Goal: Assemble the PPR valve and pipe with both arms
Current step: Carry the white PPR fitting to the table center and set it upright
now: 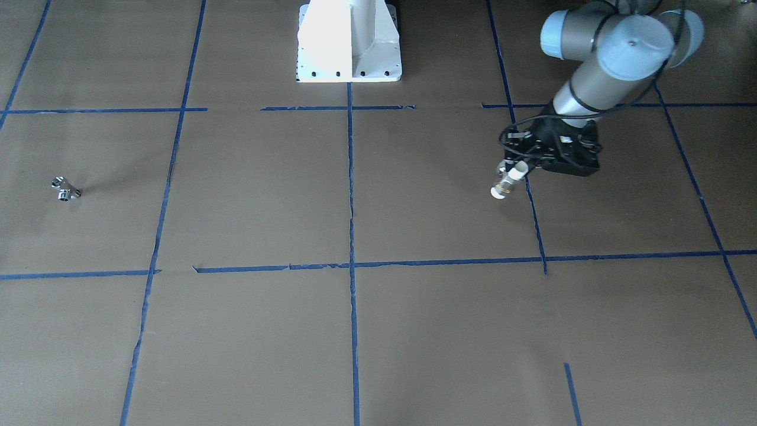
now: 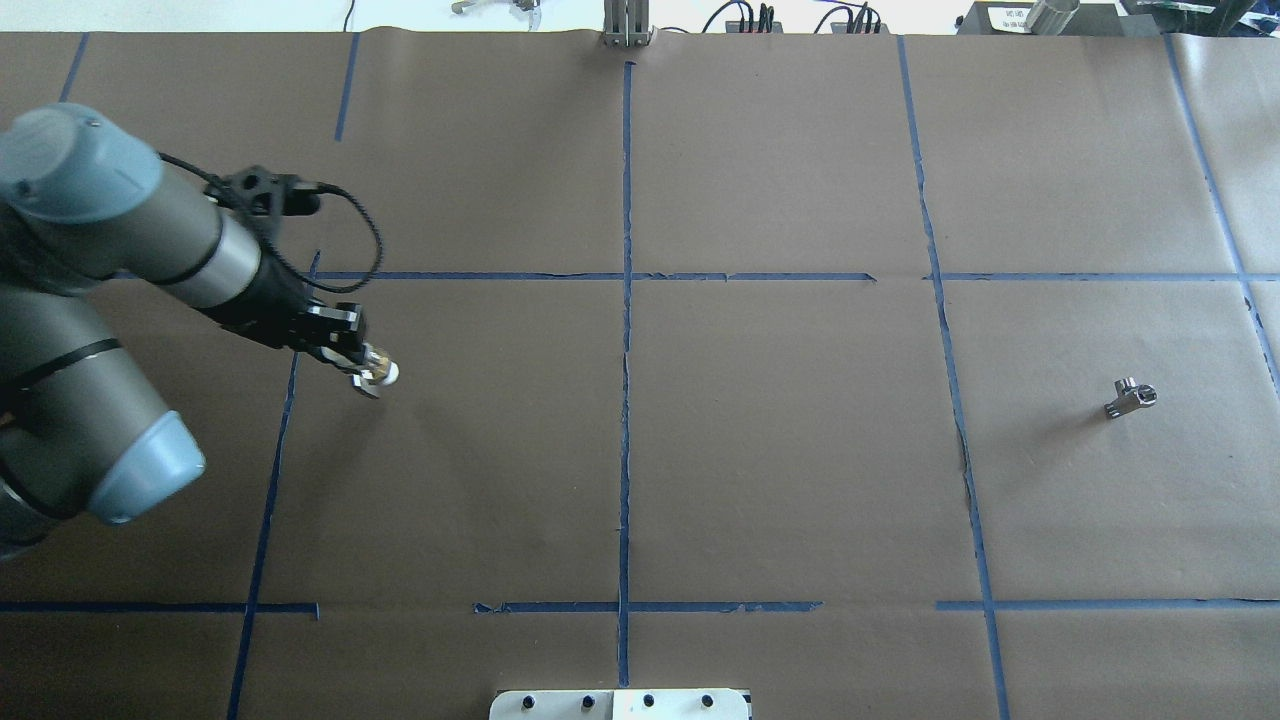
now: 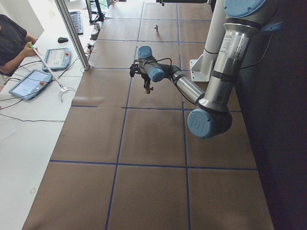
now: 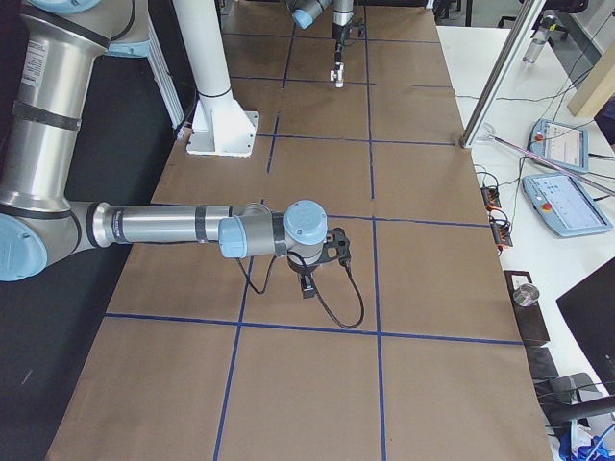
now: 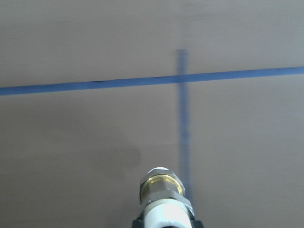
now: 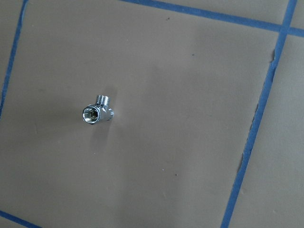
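Left wrist-mounted view: the left claw (image 1: 521, 167) is seen closed on the pipe (image 5: 166, 211). The pipe appears to be held clear of the bench (image 2: 780, 450) on the robot's left side, with its nut (image 5: 161, 183) pointing away from the fingers. The right claw (image 4: 307, 285) is shown only from the side, so it cannot be told whether it is wide or narrow. It hangs over the valve (image 6: 97, 113), which lies alone on the bench on the robot's right side, well apart from the pipe.

The valve is judged not yet picked up. For a good grasp it should be taken by its body, with the threaded stub (image 6: 102, 99) left free of the pads. A slip is to be feared, since little is offered to hold. Stub and nut should be brought onto one axis before any turning is tried.

The pipe is white, smooth, matt plastic, round in section. The nut is silvery, hexagonal and shiny. The valve is chromed, small and T-like, with what looks like a hexagonal end. The bench is covered in dull brown paper crossed by blue tape (image 2: 627, 350).
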You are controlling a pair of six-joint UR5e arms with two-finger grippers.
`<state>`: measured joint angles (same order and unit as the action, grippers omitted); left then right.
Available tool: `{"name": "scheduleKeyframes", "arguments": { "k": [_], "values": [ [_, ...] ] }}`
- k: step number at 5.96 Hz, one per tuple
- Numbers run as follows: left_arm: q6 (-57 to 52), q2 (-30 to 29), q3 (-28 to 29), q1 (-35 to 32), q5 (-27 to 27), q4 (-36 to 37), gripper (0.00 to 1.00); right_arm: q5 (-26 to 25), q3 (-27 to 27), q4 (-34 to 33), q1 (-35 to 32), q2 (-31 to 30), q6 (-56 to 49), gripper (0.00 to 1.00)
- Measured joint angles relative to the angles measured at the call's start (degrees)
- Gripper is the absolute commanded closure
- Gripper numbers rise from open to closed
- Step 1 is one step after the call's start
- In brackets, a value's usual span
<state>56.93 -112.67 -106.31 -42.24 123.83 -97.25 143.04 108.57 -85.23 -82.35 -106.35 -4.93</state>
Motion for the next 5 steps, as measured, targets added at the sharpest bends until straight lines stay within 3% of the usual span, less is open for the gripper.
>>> {"name": "scheduleKeyframes", "arguments": {
  "k": [1, 3, 5],
  "values": [
    [3.3, -8.0, 2.3, 3.9, -3.7, 4.7, 1.00, 0.0, 0.0, 0.1, 0.0, 0.0, -0.2, 0.00],
    [6.4, -20.7, 11.2, 8.1, -8.6, 7.5, 1.00, 0.0, 0.2, 0.3, 0.0, -0.1, -0.4, 0.00],
    [8.3, -26.9, 17.5, 11.3, -11.4, 7.7, 1.00, -0.2, 0.2, 0.9, -0.1, 0.0, -0.3, 0.00]
  ]
}}
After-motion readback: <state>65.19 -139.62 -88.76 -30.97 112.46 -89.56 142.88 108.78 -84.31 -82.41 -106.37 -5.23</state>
